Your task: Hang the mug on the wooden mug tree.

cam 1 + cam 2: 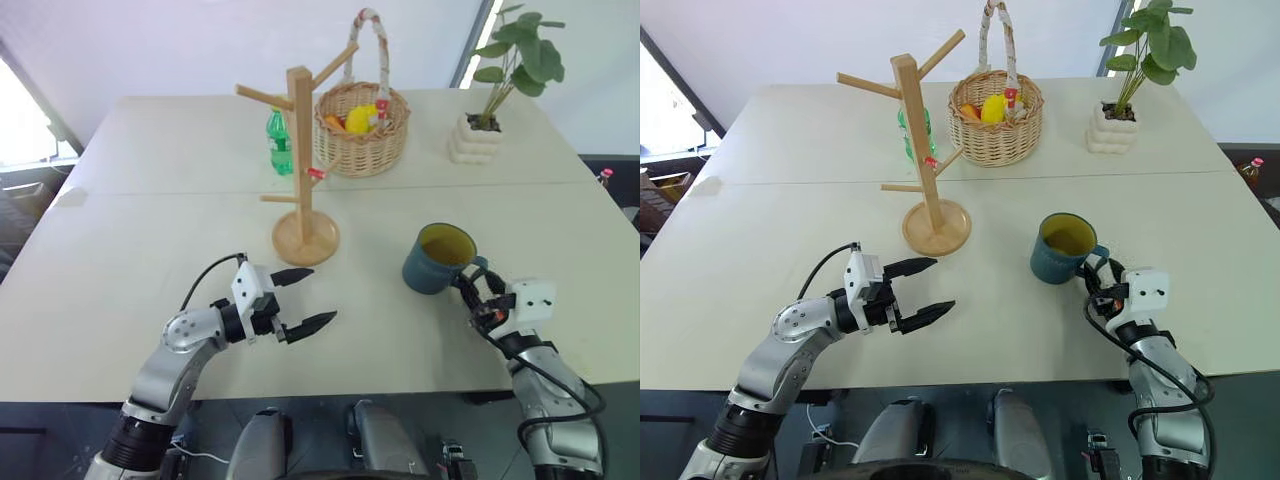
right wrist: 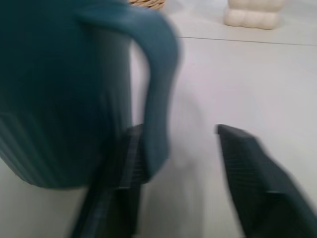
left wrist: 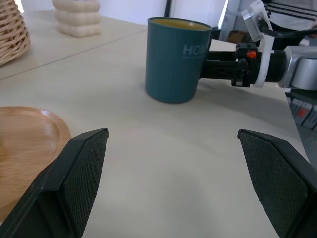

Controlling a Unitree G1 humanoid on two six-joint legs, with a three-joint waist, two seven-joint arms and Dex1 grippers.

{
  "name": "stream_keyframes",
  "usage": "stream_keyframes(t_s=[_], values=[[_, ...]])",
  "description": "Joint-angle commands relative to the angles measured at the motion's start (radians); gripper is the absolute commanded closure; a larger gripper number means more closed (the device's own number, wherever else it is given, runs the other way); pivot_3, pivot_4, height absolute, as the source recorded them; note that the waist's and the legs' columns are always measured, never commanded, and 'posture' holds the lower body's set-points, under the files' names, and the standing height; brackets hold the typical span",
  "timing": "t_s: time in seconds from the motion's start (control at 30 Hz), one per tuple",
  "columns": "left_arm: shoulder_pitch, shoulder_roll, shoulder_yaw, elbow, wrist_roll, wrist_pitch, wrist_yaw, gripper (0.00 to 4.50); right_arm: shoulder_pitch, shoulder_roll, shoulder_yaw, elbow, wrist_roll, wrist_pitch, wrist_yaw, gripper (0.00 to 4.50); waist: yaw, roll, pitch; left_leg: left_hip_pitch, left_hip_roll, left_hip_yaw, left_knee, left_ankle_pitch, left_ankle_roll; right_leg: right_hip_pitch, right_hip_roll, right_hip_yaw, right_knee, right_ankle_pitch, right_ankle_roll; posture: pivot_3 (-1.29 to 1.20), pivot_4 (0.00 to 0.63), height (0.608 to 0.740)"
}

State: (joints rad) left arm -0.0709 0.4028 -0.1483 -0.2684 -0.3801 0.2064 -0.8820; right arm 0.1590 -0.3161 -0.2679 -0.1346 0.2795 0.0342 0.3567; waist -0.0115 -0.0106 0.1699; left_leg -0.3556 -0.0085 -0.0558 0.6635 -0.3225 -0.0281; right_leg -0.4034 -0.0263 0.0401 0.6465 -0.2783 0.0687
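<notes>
Mug [image 1: 437,259] stands upright beside right claw [image 1: 472,290], clear of table edge [image 1: 330,392].

We note bare table [image 1: 150,250] between the mug [image 1: 437,258] and the wooden mug tree [image 1: 302,170]; a gripper could pass there. Behind the tree stand a green bottle [image 1: 280,142] and a wicker basket [image 1: 362,125], crowding its far side. The potted plant [image 1: 490,110] stands well apart. The left gripper [image 1: 305,298] hangs in front of the tree's base.
</notes>
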Motion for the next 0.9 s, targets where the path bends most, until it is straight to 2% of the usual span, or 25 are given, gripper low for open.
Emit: stream_keyframes(t_s=[0.03,0.07,0.23,0.43,0.57,0.7,0.9], values=[[0.008,0.005,0.004,-0.03,0.001,-0.022,0.004,0.0,0.004,0.009,0.012,-0.041,0.017,-0.019,0.021,3.94,-0.001,0.0,0.0,0.0,0.0,0.0,0.0,0.0,0.0,0.0,0.0,0.0,0.0,0.0,0.0,0.0,0.15,0.74],[0.01,0.007,0.005,-0.03,0.002,-0.023,0.005,0.0,0.005,0.008,0.019,-0.049,0.011,-0.021,0.023,4.44,-0.001,0.0,0.0,0.0,0.0,0.0,0.0,0.0,0.0,0.0,0.0,0.0,0.0,0.0,0.0,0.0,0.15,0.74],[0.016,0.012,0.01,-0.026,0.002,-0.029,0.009,0.0,-0.003,-0.031,0.065,-0.103,-0.038,-0.011,0.045,4.44,-0.002,0.0,0.0,0.0,0.0,0.0,0.0,0.0,0.0,0.0,0.0,0.0,0.0,0.0,0.0,0.0,0.15,0.74],[0.035,0.032,0.05,0.009,0.008,-0.06,0.02,0.0,-0.088,-0.238,0.208,-0.281,-0.23,0.034,0.147,4.44,-0.004,0.0,0.0,0.0,0.0,0.0,0.0,0.0,0.0,0.0,0.0,0.0,0.0,0.0,0.0,0.0,0.15,0.74],[0.043,0.056,0.099,0.049,0.012,-0.089,0.029,0.0,-0.275,-0.341,0.312,-0.405,-0.337,0.13,0.219,4.44,-0.004,0.0,0.0,0.0,0.0,-0.001,0.001,0.0,0.0,-0.001,0.001,-0.001,0.0,0.0,0.0,0.0,0.15,0.74],[0.043,0.07,0.132,0.056,0.015,-0.105,0.045,0.0,-0.4,-0.358,0.396,-0.472,-0.456,0.252,0.225,4.44,0.002,-0.001,0.0,0.0,0.0,-0.003,0.001,0.0,0.0,0.0,0.001,-0.003,0.0,0.0,0.0,0.0,0.15,0.74],[0.025,0.077,0.198,0.052,0.007,-0.109,0.081,0.0,-0.561,-0.302,0.472,-0.523,-0.463,0.428,0.267,4.44,0.001,-0.002,0.001,-0.002,-0.001,-0.002,0.001,0.0,0.0,-0.001,-0.002,-0.003,-0.002,0.0,0.0,0.0,0.15,0.74]])
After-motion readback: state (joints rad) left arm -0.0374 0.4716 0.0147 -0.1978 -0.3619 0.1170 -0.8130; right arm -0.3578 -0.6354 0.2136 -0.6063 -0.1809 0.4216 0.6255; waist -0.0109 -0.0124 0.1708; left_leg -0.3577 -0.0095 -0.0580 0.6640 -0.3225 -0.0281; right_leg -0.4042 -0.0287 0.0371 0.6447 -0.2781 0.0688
